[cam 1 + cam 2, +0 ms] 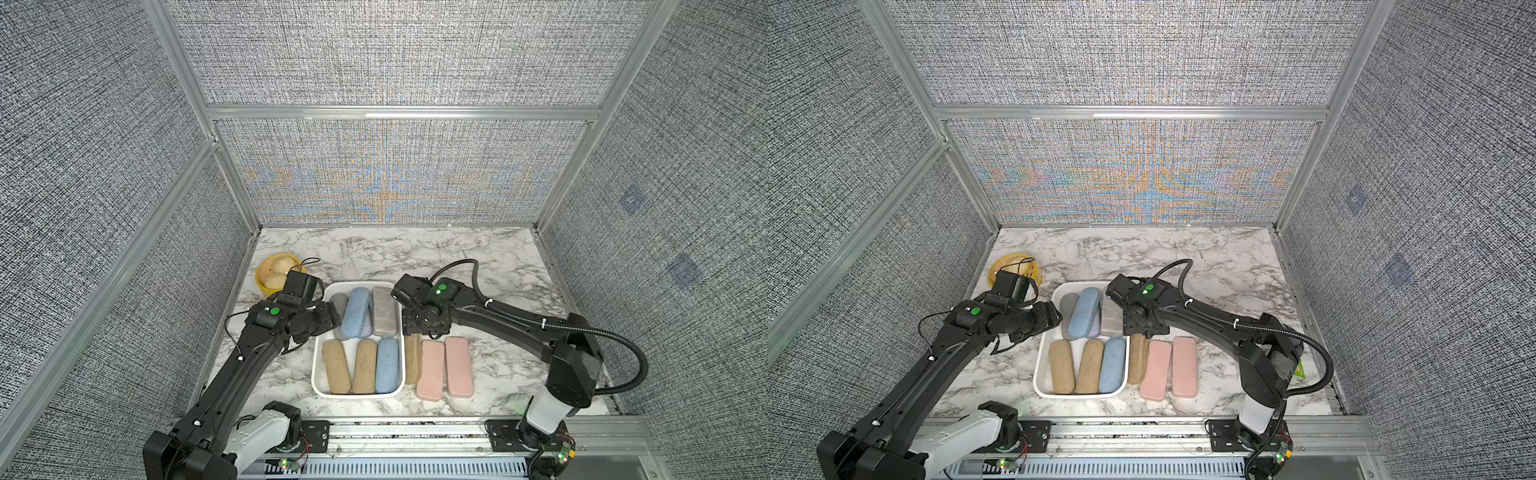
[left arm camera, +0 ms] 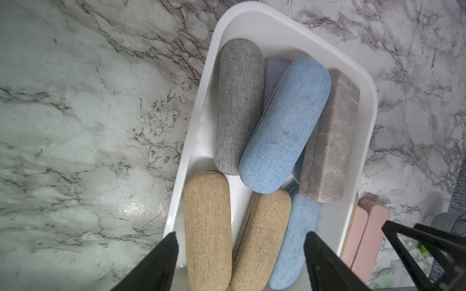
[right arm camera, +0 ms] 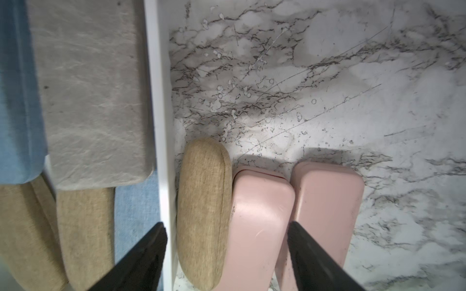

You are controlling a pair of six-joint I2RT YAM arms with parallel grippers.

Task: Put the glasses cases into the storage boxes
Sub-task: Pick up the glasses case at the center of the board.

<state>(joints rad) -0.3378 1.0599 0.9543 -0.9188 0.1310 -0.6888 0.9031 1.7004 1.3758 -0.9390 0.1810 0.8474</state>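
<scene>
hovering over the near end of the tray (image 1: 353,394): left gripper (image 2: 241,234), jaws apart, empty. below it, inside the tray, tan pair (image 1: 336,368) and blue case (image 1: 387,365) lie side by side. just outside the tray's right wall, third tan case (image 1: 412,359) stands on edge, touching the pink cases (image 1: 431,370) on the table (image 1: 478,257). right gripper (image 3: 227,223) is wide, empty, above that tan case. far half of tray: grey case (image 2: 238,105), upper blue case (image 1: 358,311) tilted over lilac case (image 2: 276,73), blocky case (image 1: 384,311). basket (image 1: 266,276) far left.
</scene>
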